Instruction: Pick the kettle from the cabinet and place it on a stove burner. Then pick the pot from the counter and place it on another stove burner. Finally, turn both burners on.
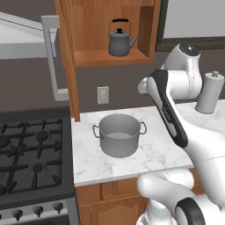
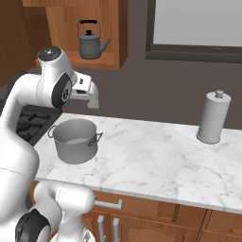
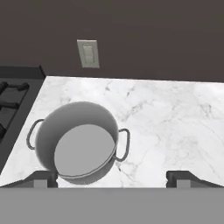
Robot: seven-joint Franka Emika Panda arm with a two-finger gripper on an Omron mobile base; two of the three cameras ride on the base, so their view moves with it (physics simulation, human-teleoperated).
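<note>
Kettle (image 1: 119,39) sat upright in the open cabinet (image 1: 70,57). Gripper (image 3: 112,177) was spread wide, empty, above the pot (image 3: 76,142). Best approach: rise, align with the arched handle.

Cabinet (image 1: 83,35) door (image 1: 52,57) swung wide left; front of shelf open. Kettle (image 1: 120,38) sits alone on shelf, bare wood either side, headroom above handle tight under cabinet top. Pot (image 1: 118,135) stands on counter (image 1: 145,154) below cabinet, near stove edge; lidless, mouth clear. Broad bare marble right of pot up to grey cylinder (image 2: 213,118) by wall. Burners (image 1: 30,145) left of pot carry nothing on grates. Gripper (image 3: 111,179) wide open above pot, clear of it.
</note>
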